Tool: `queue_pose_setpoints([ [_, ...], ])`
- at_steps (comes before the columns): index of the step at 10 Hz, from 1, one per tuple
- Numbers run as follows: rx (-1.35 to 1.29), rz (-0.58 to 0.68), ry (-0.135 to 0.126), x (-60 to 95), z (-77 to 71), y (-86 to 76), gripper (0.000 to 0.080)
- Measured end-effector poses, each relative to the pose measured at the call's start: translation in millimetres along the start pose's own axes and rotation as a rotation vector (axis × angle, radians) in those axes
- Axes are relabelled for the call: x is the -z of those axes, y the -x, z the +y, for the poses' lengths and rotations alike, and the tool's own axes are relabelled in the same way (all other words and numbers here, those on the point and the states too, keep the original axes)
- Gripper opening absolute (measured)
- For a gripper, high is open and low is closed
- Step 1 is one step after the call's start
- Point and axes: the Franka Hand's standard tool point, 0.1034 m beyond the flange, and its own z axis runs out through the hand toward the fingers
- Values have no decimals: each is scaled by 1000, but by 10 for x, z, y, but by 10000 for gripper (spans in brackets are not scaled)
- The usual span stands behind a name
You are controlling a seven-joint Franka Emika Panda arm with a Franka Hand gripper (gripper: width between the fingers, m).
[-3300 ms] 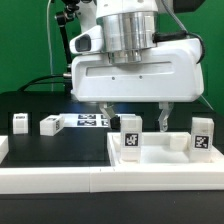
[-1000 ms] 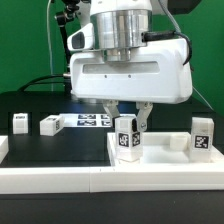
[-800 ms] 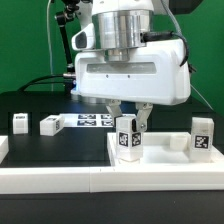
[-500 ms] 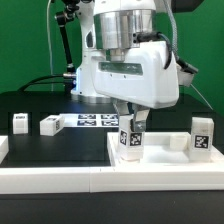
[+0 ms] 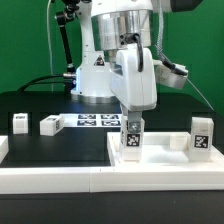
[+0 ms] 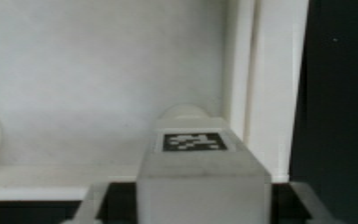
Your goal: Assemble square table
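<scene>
I log fingers pinching the held leg, which stands upright on the square slab, toward its near side in the exterior view. The second leg is upright at the slab's end on the exterior view's right. The third leg and fourth leg sit on the black tabletop off the slab's other end, with the marker board beside them.

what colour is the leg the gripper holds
The small block leg is white, black-and-white tag; exterior view.
</scene>
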Motion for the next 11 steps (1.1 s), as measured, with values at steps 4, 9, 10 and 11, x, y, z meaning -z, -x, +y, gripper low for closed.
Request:
queue_pose_setpoints([
  [4, 143, -8, 24, 0, 26, 6, 511],
  [9, 538, -21, 35, 31, -8, 16, 648],
  [10, 624, -23, 34, 31, -8, 14, 649],
  [11, 710, -23, 34, 31, -8, 13, 649],
])
